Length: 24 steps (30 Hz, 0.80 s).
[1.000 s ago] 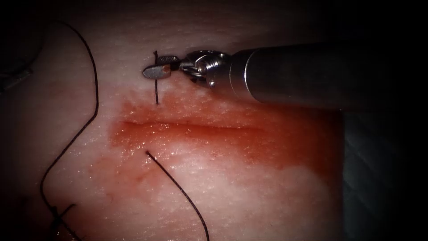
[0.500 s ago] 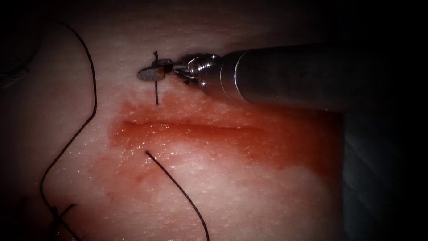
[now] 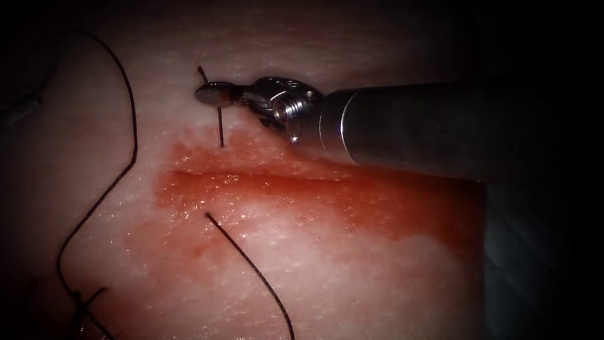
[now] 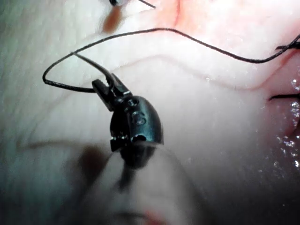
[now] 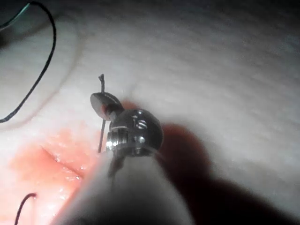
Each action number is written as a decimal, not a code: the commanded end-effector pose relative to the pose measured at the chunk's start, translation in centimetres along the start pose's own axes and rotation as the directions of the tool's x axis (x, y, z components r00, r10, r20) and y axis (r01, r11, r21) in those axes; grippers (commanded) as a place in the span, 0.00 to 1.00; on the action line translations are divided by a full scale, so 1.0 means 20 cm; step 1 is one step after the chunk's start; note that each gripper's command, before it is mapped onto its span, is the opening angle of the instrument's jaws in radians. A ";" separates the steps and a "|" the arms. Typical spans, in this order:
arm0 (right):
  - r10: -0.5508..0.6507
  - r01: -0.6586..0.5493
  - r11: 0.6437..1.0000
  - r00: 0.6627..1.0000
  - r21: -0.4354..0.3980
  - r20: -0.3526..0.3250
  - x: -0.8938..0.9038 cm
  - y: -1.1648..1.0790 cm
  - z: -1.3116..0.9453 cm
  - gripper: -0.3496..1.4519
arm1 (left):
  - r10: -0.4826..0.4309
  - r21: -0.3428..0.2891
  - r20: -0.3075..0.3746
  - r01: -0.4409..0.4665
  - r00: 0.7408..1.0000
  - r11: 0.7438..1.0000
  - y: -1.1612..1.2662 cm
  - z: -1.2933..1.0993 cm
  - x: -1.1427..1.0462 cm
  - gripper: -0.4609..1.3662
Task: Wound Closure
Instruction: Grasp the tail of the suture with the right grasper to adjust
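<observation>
Since earlier: right pincer (image 3: 214,94) rolled, clamped on thread end standing in tissue (image 3: 352,264) | left pincer (image 4: 104,87) grips needle (image 4: 187,40) | stiff, slick, thin; hold mid-curve

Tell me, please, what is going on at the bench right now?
The right arm's tool has its jaws shut on the thread close to its exposed upper end, on the far side of the cut; the thread's lower part is in the tissue. The left arm's tool has its jaws shut on the needle. Another stretch of thread comes out of the tissue on the near side of the cut, where red fluid has spread.
</observation>
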<state>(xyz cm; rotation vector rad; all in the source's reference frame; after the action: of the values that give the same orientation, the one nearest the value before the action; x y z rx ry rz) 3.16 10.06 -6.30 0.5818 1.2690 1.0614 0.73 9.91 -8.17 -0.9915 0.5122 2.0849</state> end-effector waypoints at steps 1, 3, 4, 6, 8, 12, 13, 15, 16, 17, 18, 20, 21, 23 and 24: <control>-0.030 0.030 1.000 0.999 0.009 -0.011 0.000 -0.002 -0.001 0.00 | 0.001 -0.011 0.002 -0.001 1.000 1.000 0.000 0.000 0.000 0.06; -0.085 0.086 0.996 0.996 0.025 -0.021 0.001 -0.006 -0.003 0.00 | 0.001 -0.011 0.002 -0.001 1.000 1.000 0.000 0.000 0.000 0.06; -0.102 0.103 0.994 0.995 0.035 -0.025 0.001 -0.007 -0.004 0.00 | 0.001 -0.011 0.002 -0.001 1.000 1.000 0.000 0.000 0.000 0.06; -0.129 0.131 0.990 0.991 0.047 -0.038 0.002 -0.009 -0.005 0.00 | 0.001 -0.011 0.002 -0.001 1.000 1.000 0.000 0.000 0.000 0.06; -0.149 0.152 0.986 0.987 0.066 -0.058 0.003 -0.011 -0.006 0.00 | 0.001 -0.011 0.002 -0.001 1.000 1.000 0.000 0.000 0.000 0.06; -0.169 0.175 0.982 0.983 0.077 -0.077 0.007 -0.013 -0.007 0.00 | 0.001 -0.010 0.002 -0.001 1.000 1.000 0.001 0.000 0.000 0.06; -0.175 0.180 0.981 0.982 0.076 -0.078 0.007 -0.013 -0.007 0.00 | 0.001 -0.010 0.002 -0.001 1.000 1.000 0.001 0.000 0.000 0.06; -0.184 0.190 0.979 0.980 0.075 -0.081 0.008 -0.013 -0.007 0.00 | 0.001 -0.009 0.002 -0.001 1.000 1.000 0.001 0.000 0.000 0.06; -0.189 0.196 0.978 0.978 0.075 -0.087 0.009 -0.013 -0.007 0.00 | 0.001 -0.009 0.002 -0.001 1.000 1.000 0.001 0.000 0.000 0.06; -0.189 0.196 0.978 0.978 0.076 -0.090 0.009 -0.012 -0.007 0.00 | 0.001 -0.010 0.002 -0.001 1.000 1.000 0.001 0.000 0.000 0.06; -0.193 0.200 0.977 0.977 0.072 -0.093 0.009 -0.012 -0.007 0.00 | 0.001 -0.010 0.002 -0.001 1.000 1.000 0.001 0.000 0.000 0.06; -0.198 0.205 0.976 0.975 0.072 -0.096 0.010 -0.012 -0.007 0.00 | 0.001 -0.009 0.002 -0.001 1.000 1.000 0.001 0.000 0.000 0.06; -0.203 0.211 0.975 0.974 0.071 -0.097 0.010 -0.012 -0.007 0.00 | 0.001 -0.009 0.002 -0.001 1.000 1.000 0.001 0.000 0.000 0.06; -0.209 0.216 0.974 0.973 0.071 -0.100 0.011 -0.012 -0.007 0.00 | 0.001 -0.010 0.005 -0.001 1.000 1.000 0.001 0.000 0.000 0.06; -0.208 0.216 0.974 0.973 0.071 -0.100 0.011 -0.012 -0.007 0.00 | 0.001 -0.010 0.005 -0.001 1.000 1.000 0.001 0.000 0.000 0.06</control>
<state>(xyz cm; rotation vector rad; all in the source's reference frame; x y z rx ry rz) 3.08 10.12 -6.65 0.4491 1.4275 0.8705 0.71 9.91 -8.16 -0.9846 0.5124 2.0882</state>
